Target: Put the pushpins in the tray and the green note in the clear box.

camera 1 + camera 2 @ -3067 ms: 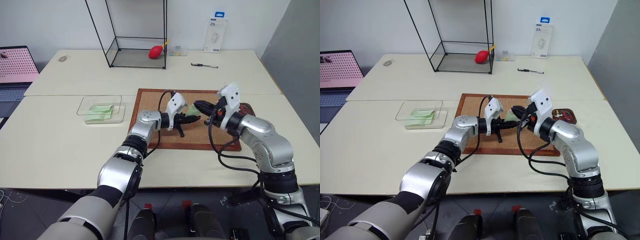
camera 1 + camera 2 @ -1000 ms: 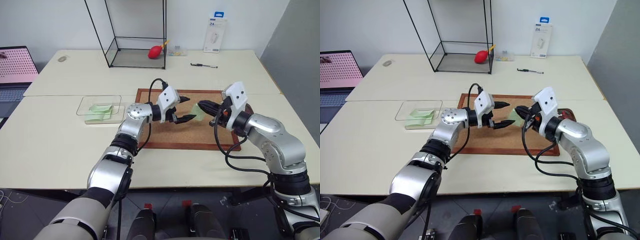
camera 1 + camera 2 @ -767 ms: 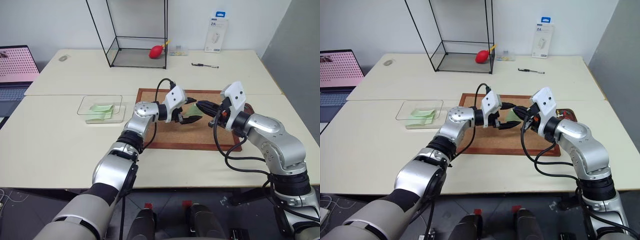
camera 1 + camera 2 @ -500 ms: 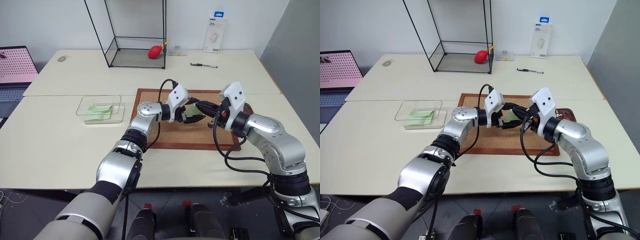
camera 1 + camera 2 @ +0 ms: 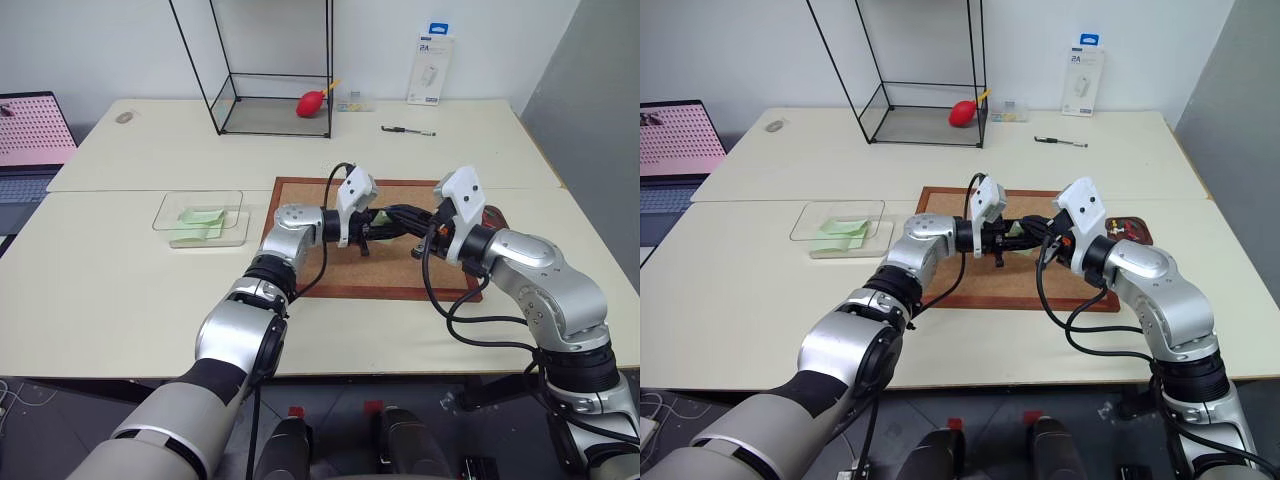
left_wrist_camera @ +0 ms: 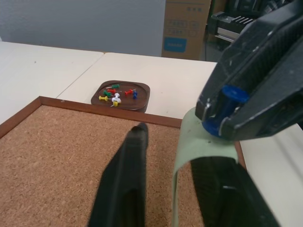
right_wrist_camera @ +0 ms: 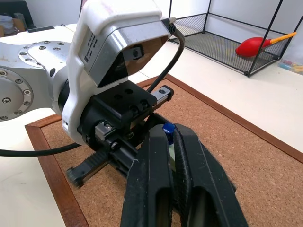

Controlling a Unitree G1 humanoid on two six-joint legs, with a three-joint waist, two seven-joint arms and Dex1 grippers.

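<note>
Over the cork board [image 5: 330,270] my two grippers meet tip to tip. My right gripper [image 7: 166,130] is shut on a blue-headed pushpin [image 6: 227,108] that sticks through the green note [image 6: 187,151], so the note hangs from it. My left gripper [image 5: 383,228] has its jaws narrowed around the note. The paper lies against one finger, and a gap shows to the other finger [image 6: 125,179]. The tray [image 6: 142,92] sits just past the board's far right corner and holds several coloured pushpins [image 6: 116,92]. The clear box [image 5: 165,215] lies left of the board with green slips inside.
A tall black wire-frame rack with a red bulb [image 5: 312,102] stands at the back. A white package [image 5: 431,70] and a small black tool [image 5: 408,130] lie at the back right. A laptop [image 5: 30,140] sits at the far left.
My left gripper has swung right up to the hanging note, rolled, and drawn its wide jaws in around it. The right gripper has kept still with the pin.
</note>
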